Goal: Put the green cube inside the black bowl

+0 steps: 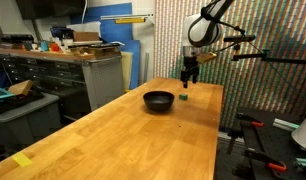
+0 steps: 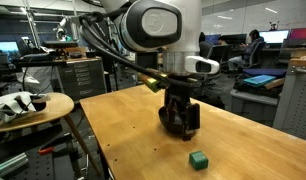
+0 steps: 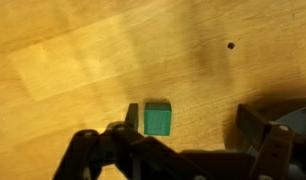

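Tiny dark green cube (image 3: 157,117) lies under my wide-open tool (image 3: 193,128), off-centre, just beside one finger. Glossy round black bowl (image 1: 159,100) sits nearby, on the same wooden table (image 1: 113,140).

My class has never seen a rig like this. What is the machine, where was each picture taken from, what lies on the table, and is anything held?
This is one robot arm with a two-fingered gripper at its end. Two pictures come from cameras standing outside the robot; the third is from a camera on its wrist, looking down past the fingers. On the wooden table lie a small black bowl and a tiny green cube, apart from each other. The gripper is open and holds nothing; the cube lies on the wood below its fingers.
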